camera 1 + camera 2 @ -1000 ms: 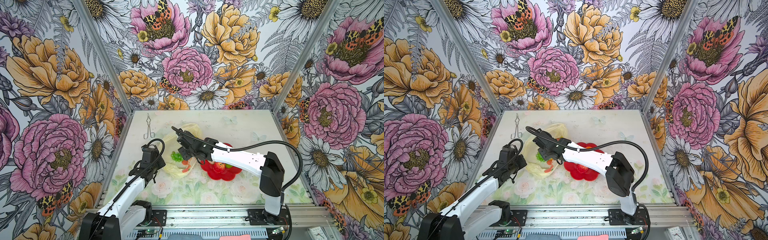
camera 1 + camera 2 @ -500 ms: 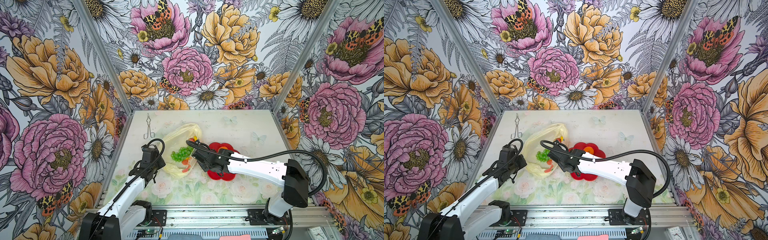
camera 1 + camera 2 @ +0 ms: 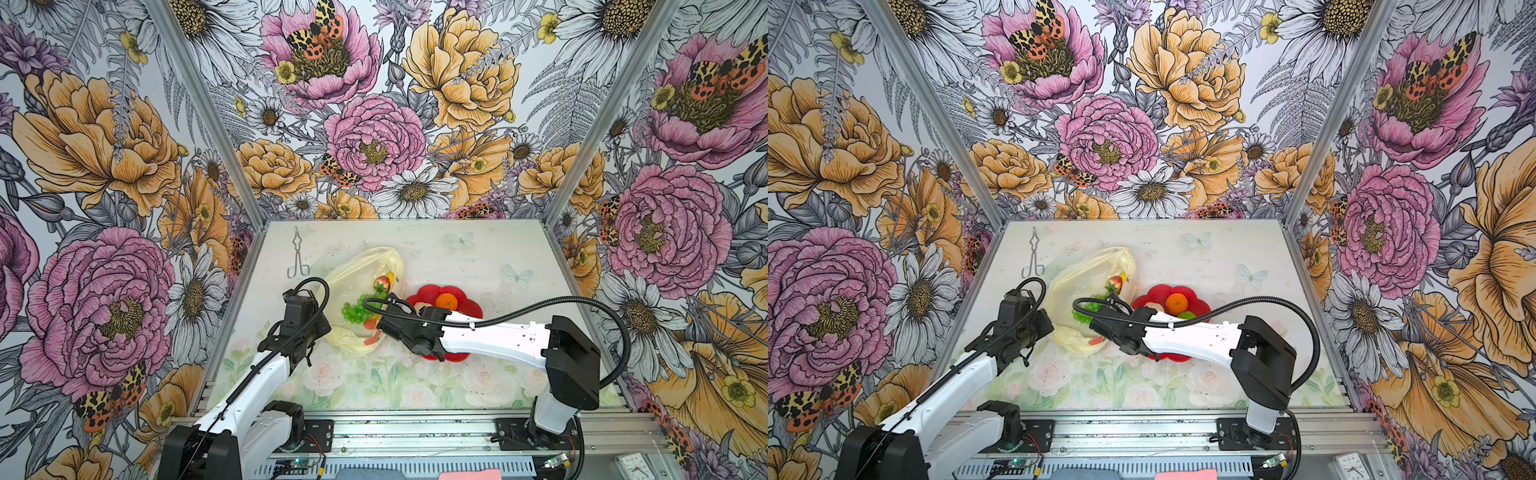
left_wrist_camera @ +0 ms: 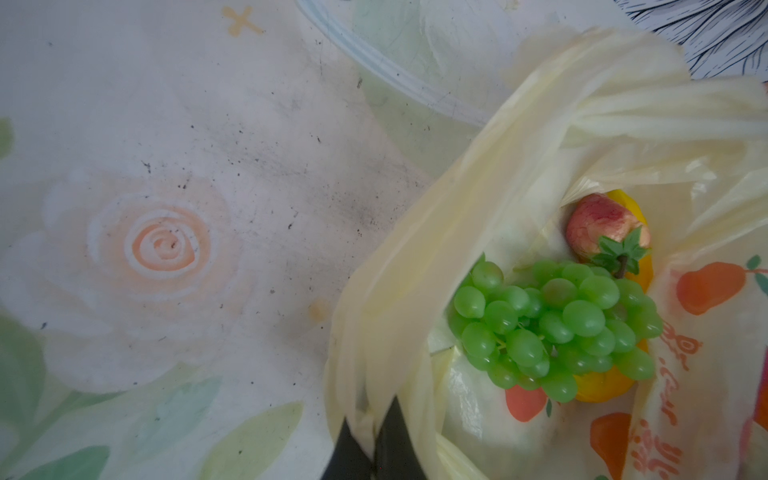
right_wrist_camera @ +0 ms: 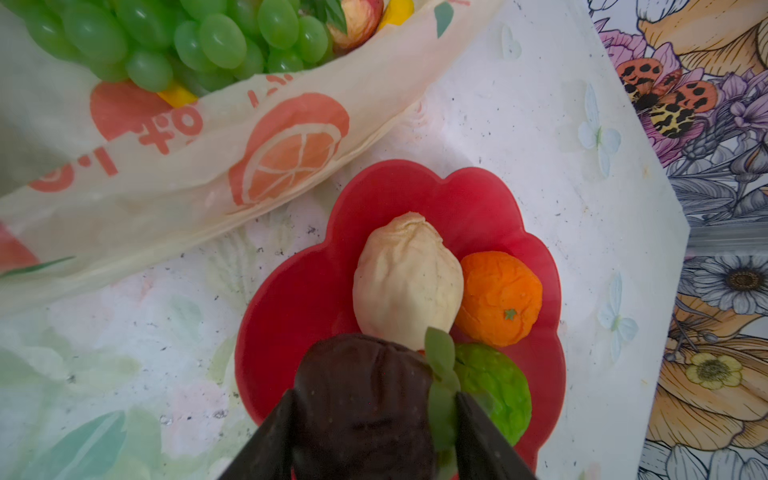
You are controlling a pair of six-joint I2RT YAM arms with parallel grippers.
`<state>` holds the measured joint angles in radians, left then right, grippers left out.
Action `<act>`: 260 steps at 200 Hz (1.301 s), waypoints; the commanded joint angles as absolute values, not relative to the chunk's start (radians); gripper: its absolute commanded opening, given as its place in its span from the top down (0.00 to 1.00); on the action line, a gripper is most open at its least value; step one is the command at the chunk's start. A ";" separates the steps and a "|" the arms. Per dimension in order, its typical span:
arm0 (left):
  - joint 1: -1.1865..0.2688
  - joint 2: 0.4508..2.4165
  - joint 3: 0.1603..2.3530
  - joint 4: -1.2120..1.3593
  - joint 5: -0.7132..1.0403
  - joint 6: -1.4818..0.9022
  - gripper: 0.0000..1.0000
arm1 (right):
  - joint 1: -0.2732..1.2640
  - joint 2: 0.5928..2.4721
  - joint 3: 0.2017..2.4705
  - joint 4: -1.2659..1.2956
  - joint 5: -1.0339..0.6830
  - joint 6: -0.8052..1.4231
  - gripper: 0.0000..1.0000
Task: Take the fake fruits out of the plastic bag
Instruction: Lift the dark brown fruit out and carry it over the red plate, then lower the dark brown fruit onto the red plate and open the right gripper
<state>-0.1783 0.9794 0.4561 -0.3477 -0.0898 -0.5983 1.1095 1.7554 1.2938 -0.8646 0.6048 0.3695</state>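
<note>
Dark-brown fruit (image 5: 361, 374) grasped in right claw (image 5: 374, 415), over red plate (image 5: 316, 266) | left claw (image 4: 370, 424) clenched on plastic bag (image 4: 415, 232) rim, left of plate | grapes (image 4: 557, 320), others inside bag | risk: crowded plate, released fruit may roll onto bench; thin rim may slip, mouth collapses

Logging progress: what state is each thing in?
plastic bag, open, rim pinched by left tool
grape bunch, inside bag
red fruit, inside bag
dark brown fruit, gripped by right tool
cream fruit, on red plate
orange, on plate
green fruit, on plate
</note>
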 commanded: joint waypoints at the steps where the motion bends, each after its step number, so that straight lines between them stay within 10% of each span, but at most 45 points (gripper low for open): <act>1: -0.173 0.974 0.448 -0.331 -0.087 -0.584 1.00 | 1.124 1.791 1.343 -0.899 0.688 0.381 0.42; 260: -0.169 0.968 0.448 -0.336 -0.089 -0.583 1.00 | 1.155 1.980 1.436 -0.976 0.806 0.374 0.22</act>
<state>-0.1783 0.9794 0.4561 -0.3477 -0.0898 -0.5983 1.1488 1.9781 1.4059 -0.9695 0.8074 0.3729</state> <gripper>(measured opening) 0.049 0.773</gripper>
